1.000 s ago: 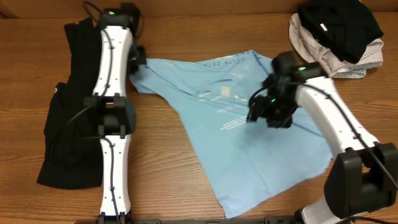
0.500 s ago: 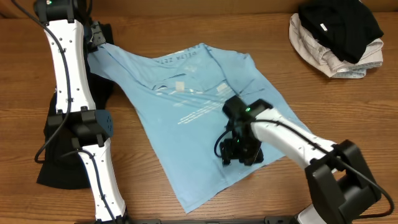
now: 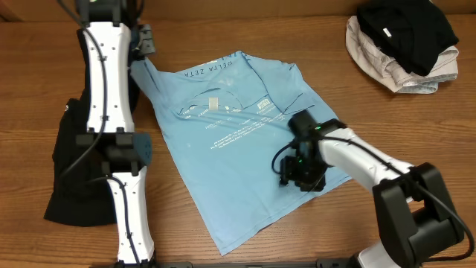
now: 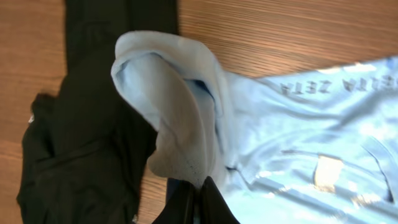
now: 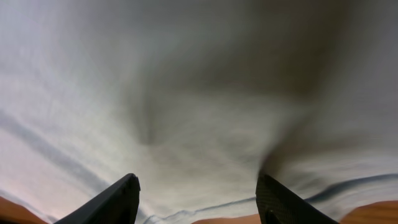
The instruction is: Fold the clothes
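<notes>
T-shirt (image 3: 238,152): light blue, spread mostly flat mid-table, white lettering facing up, collar toward the far edge.
Left gripper (image 4: 200,188): clenched on the T-shirt's sleeve edge. The sleeve is lifted and bunched above the black garment (image 3: 74,167).
Right gripper (image 3: 301,177): down on the T-shirt's lower right part. Released, fingers (image 5: 121,200) wide apart, cloth fills the wrist view.
Black garment: crumpled at the table's left side, under the left arm.
Pile (image 3: 401,41): far right corner, a black piece on pale ones, well apart from the T-shirt.
Table (image 3: 223,30): brown wood.
</notes>
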`<state>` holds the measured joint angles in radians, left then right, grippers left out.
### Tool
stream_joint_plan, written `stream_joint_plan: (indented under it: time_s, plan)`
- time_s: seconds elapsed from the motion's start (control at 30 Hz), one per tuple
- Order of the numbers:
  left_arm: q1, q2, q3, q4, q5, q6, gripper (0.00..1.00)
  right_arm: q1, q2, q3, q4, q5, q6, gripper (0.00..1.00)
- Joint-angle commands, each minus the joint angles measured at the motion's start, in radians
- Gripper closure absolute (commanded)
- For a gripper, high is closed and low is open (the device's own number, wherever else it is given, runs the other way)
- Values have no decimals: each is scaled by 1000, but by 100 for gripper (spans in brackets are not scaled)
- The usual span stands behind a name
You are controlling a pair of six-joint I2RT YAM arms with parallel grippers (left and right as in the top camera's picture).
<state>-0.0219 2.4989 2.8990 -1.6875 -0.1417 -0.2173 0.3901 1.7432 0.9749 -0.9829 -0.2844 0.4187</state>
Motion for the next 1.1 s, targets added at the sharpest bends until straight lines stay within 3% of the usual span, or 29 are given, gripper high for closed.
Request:
stream_joint_plan:
  time_s: [0.0,0.47,0.8,0.9,1.07]
  plan:
    - [-13,-6,9,-2,11,61,96,-67,57,-5,-2,2,-31,37]
    - [-18,-6,9,-2,44,61,96,-361,128,-4,149,109,-25,39]
    - [-25,-6,8,24,271,61,96,-497,128,90,427,216,-30,41]
    - [-39,-6,8,44,292,61,96,-498,127,215,340,212,-34,39]
    - [-56,-6,9,61,288,61,96,-485,121,450,46,178,-63,30]
